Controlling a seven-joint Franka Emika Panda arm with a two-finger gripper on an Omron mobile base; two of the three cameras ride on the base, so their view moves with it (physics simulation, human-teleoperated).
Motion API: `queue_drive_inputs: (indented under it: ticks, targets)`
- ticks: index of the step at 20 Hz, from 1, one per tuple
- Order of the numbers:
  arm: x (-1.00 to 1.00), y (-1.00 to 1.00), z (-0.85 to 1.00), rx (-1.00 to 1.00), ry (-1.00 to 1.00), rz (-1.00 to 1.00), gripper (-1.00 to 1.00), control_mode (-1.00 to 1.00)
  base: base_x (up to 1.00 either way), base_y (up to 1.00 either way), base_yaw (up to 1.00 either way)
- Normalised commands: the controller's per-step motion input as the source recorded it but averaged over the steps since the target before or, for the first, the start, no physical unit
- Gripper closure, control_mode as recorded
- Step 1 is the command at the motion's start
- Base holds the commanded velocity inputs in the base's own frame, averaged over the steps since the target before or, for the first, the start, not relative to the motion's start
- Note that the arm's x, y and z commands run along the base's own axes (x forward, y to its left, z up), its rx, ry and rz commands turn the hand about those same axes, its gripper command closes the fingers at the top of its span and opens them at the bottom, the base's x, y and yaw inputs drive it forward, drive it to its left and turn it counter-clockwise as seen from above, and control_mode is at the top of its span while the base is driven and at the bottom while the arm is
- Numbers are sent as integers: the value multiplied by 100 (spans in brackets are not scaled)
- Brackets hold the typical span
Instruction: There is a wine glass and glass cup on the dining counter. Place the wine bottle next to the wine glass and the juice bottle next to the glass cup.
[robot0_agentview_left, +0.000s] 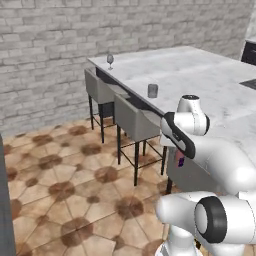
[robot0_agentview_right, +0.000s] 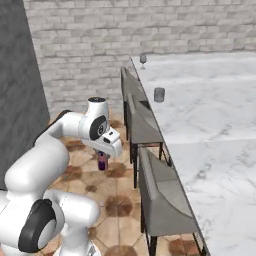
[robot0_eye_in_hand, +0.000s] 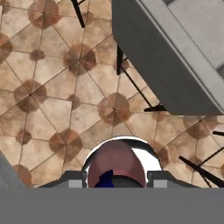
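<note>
Juice bottle (robot0_agentview_right: 103, 162) gripped in downward-pointing hand (robot0_agentview_right: 103, 159), above tiled floor (robot0_agentview_right: 112, 200), beside stools (robot0_agentview_right: 162, 200)

flat, even rendered light, soft focus
no hard shadows or glare; counter (robot0_agentview_left: 200, 75) bright, floor tiles (robot0_eye_in_hand: 52, 87) slightly blurred, edges undistorted.
</note>
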Motion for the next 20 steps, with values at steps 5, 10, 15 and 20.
queue_drive_inputs:
  ticks: [5,10,15,20]
  targets:
    - [0,0,0,0,0,0,100,100,89,51,0]
    - [0,0,0,0,0,0,100,100,90,47,-4]
    - [0,0,0,0,0,0,100,100,91,40,-12]
    - [0,0,0,0,0,0,100,100,72,35,-44]
